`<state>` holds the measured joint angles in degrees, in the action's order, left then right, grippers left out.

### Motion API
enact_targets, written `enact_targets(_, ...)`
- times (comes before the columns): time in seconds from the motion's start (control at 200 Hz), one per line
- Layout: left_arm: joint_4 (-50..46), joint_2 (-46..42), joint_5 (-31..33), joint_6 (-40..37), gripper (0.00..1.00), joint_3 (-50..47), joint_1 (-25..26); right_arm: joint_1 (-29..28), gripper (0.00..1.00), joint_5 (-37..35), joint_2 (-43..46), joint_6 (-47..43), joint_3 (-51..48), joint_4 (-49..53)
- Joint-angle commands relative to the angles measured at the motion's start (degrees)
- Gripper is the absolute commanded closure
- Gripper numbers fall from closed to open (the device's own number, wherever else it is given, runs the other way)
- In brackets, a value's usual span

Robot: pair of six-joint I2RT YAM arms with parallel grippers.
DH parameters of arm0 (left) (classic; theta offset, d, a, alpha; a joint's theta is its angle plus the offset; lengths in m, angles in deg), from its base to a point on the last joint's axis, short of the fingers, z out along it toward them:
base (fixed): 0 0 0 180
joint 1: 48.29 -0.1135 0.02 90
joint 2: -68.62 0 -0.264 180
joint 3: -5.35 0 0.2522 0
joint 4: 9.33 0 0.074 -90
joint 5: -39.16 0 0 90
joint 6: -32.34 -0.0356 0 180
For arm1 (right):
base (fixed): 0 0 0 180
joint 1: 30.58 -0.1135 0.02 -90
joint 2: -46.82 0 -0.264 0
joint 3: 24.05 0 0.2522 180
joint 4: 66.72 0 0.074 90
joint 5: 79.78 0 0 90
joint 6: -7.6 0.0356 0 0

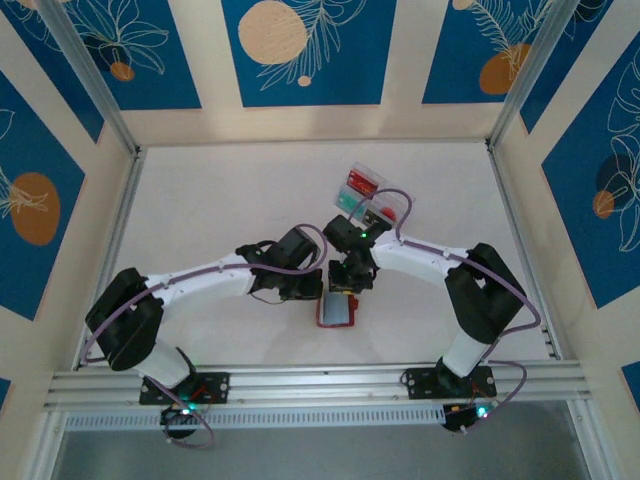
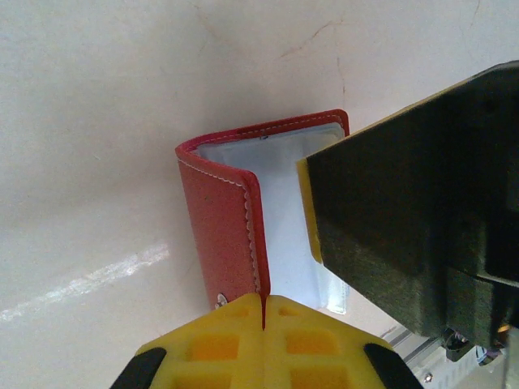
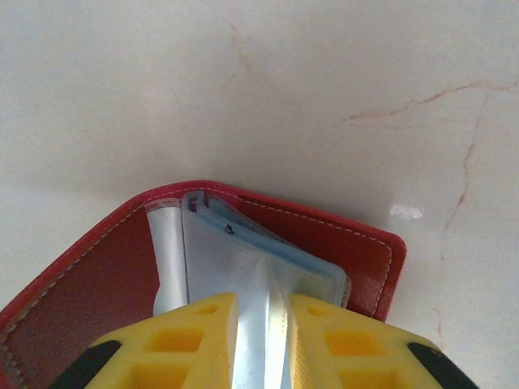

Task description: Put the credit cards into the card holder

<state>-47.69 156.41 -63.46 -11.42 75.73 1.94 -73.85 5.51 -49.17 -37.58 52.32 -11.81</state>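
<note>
1 red card holder (image 1: 337,311) lies open on the bench (image 1: 220,200), in the top view. Left wrist: left fingers (image 2: 212,347) pressed together on its cover (image 2: 216,220). Right wrist: right fingers (image 3: 188,334) closing on a clear pocket (image 3: 237,269); opposing pulls could tear it.

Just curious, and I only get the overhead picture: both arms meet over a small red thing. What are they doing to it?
Observer: The left fingers are shut on the edge of the wallet, on its red cover.
Visitor: And the right ones?
Observer: The right fingers are closing on a pale clear pocket inside it.
Visitor: Is it lying flat?
Observer: No, the held cover bends upward, white stitching along its edge.
</note>
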Motion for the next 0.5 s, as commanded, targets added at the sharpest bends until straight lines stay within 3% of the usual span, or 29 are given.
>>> enact_targets(0.0, -0.40, -1.32, -0.98, 0.95, 1.00, -0.98, -0.49, 0.10, 0.81, 1.80, -0.49, -0.56, -0.38, 0.06)
enact_targets(0.135, 0.98, -1.85, -1.97, 2.44, 1.00, -2.37, -1.08, 0.16, 1.00, 2.51, 0.89, -0.57, -0.29, 0.40)
enact_targets(0.29, 9.62, -3.94, -7.73, 7.71, 1.00, -8.92, -4.14, 0.50, 1.00, 5.11, 4.19, -0.87, -0.13, -0.40)
enact_targets(0.495, 16.39, -6.19, -10.14, 10.89, 1.00, -15.31, -6.08, 0.38, 1.00, 12.78, 3.56, 0.59, 0.83, -5.02)
